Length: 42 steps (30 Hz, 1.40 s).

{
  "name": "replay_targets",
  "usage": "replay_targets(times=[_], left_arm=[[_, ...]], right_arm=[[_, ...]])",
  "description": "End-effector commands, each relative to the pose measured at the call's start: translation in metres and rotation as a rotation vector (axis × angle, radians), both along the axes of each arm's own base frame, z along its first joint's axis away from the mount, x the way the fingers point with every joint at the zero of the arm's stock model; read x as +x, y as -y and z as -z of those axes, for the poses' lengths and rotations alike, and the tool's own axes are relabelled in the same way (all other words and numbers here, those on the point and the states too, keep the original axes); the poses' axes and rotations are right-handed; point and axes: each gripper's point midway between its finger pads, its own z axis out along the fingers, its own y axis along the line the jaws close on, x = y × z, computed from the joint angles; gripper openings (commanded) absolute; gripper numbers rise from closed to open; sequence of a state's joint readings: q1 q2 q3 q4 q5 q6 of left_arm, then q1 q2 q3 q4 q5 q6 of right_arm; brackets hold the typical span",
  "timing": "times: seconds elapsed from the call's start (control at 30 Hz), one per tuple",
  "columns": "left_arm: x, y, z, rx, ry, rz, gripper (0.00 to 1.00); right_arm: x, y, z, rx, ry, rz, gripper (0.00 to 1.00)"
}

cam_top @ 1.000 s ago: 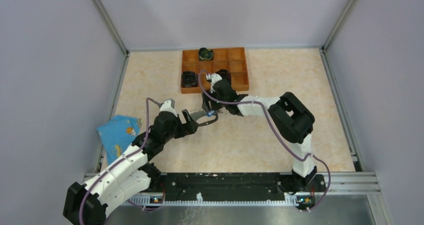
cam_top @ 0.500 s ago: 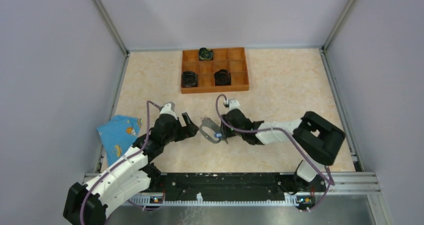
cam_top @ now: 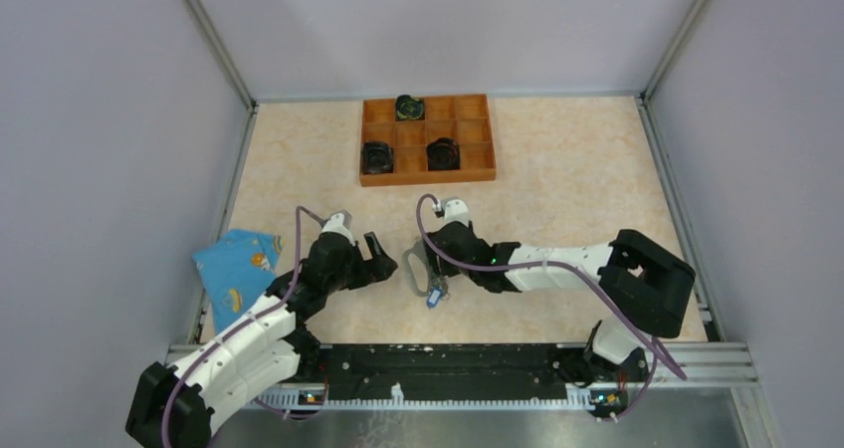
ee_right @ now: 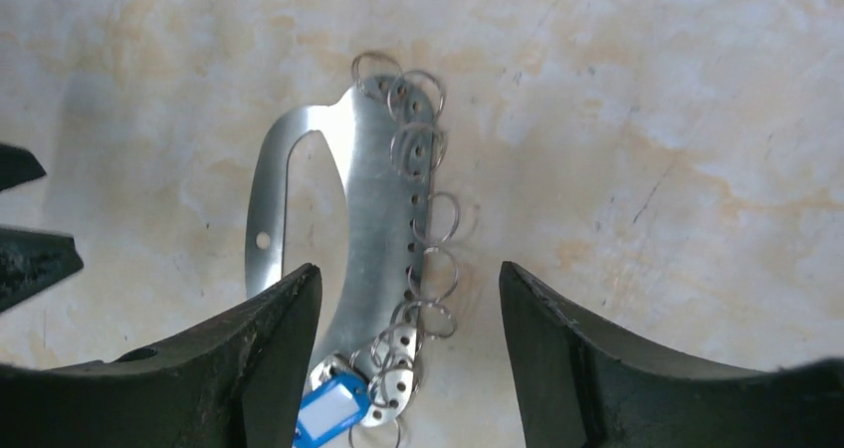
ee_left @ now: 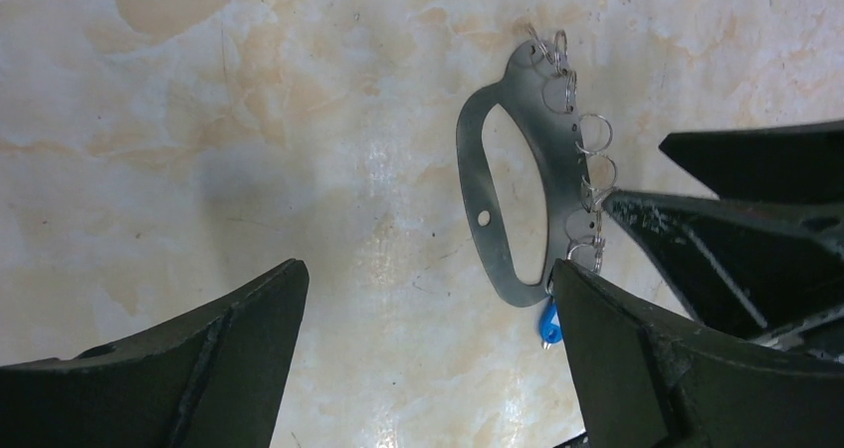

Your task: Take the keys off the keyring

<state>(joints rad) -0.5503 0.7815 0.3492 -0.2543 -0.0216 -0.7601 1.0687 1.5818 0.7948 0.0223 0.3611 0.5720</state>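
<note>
Keyring point(cam_top: 416, 267) lies flat on the desk point(cam_top: 557, 189), in the lower middle of the top view, and nothing grips it. The blue key point(ee_right: 330, 415) tag hangs at its lower end, next to the small wire rings point(ee_right: 435, 214) on its edge. The right tool point(ee_right: 408, 291) is spread, with one finger on each side of this end, and it pinches nothing. I judge it is lined up to take the tag. The left tool point(cam_top: 386, 259), spread wide and holding nothing, waits just beside, at the left, probably to steady the metal loop.

We are seeing the blue tag cut by the right wrist view's bottom edge. Overhead, we are resolving part of the keyring point(cam_top: 409, 267) rim.
</note>
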Motion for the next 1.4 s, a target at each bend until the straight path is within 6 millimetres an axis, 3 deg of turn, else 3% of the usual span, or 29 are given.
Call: replay_targets(times=[0.0,0.23,0.37,0.6,0.87,1.17,1.37], left_arm=[[-0.002,0.009,-0.007,-0.060,0.021,0.035,0.99],[-0.006,0.013,-0.005,-0.073,0.015,0.065,0.99],[-0.005,0.015,-0.004,-0.082,0.017,0.070,0.99],[-0.005,0.024,-0.002,-0.132,0.017,0.085,0.96],[-0.004,0.036,-0.001,-0.215,0.011,0.093,0.90],[-0.003,0.036,0.002,-0.237,0.006,0.069,0.87],[-0.003,0.037,0.005,-0.252,0.000,0.064,0.86]], right_arm=[[0.023,-0.008,-0.007,-0.008,0.028,-0.032,0.65],[0.031,-0.025,0.008,-0.055,-0.001,-0.058,0.55],[0.028,-0.017,0.019,-0.087,-0.036,-0.016,0.50],[0.029,-0.012,0.014,0.008,-0.054,0.079,0.49],[0.036,-0.010,0.006,0.235,-0.135,0.181,0.34],[0.030,-0.015,0.014,0.312,-0.201,0.196,0.30],[0.027,-0.015,0.016,0.334,-0.217,0.208,0.21]])
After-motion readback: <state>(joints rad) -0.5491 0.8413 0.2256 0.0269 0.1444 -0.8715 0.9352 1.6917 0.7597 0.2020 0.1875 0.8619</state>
